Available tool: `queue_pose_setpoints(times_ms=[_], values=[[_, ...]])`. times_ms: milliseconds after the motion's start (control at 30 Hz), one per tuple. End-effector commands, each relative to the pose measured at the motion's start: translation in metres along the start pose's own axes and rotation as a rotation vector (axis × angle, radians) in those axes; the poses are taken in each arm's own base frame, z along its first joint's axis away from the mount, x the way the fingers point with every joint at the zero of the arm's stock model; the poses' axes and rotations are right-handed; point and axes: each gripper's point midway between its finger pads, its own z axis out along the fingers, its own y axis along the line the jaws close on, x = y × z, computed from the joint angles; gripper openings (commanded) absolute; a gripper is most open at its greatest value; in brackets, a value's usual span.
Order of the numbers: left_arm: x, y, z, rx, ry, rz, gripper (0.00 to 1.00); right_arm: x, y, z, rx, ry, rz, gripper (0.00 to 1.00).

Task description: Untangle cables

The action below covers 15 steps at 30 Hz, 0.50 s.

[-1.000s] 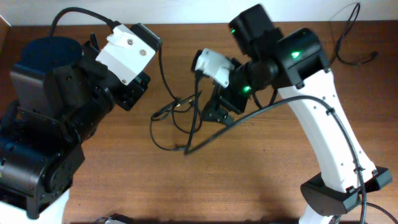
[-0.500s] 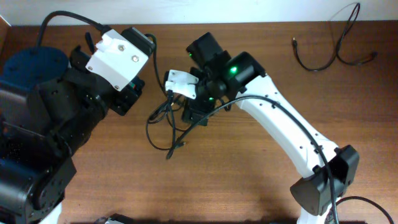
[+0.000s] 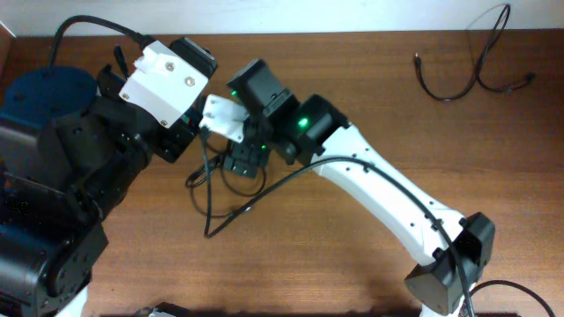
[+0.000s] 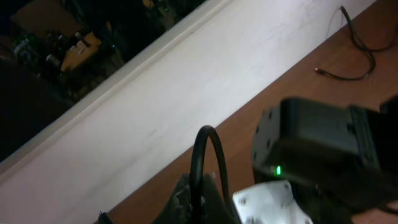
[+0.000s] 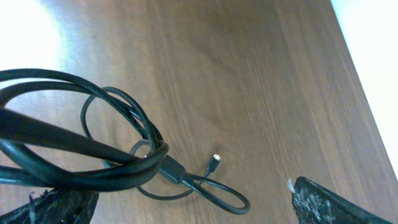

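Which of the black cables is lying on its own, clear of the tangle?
The cable in the overhead view's top right corner, a loose curve lying far from both arms. The other cables loop over one another beside the right tool.

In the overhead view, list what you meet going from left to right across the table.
Left arm's black base → tangled cables → green status light → loose cable at the far right.

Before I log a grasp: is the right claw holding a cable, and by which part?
Nothing: the right claw hangs open above the cables.
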Motion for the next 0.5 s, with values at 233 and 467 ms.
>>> queue_pose_setpoints(times_ms=[233, 467], values=[[-0.007, 0.01, -0.012, -0.047, -0.027, 0.008, 0.0, -0.01, 0.021, -0.004, -0.014, 0.002, 0.05, 0.99], [-0.001, 0.011, -0.003, -0.05, 0.005, 0.008, 0.0, 0.04, -0.073, -0.04, 0.327, 0.108, 0.303, 0.99]])
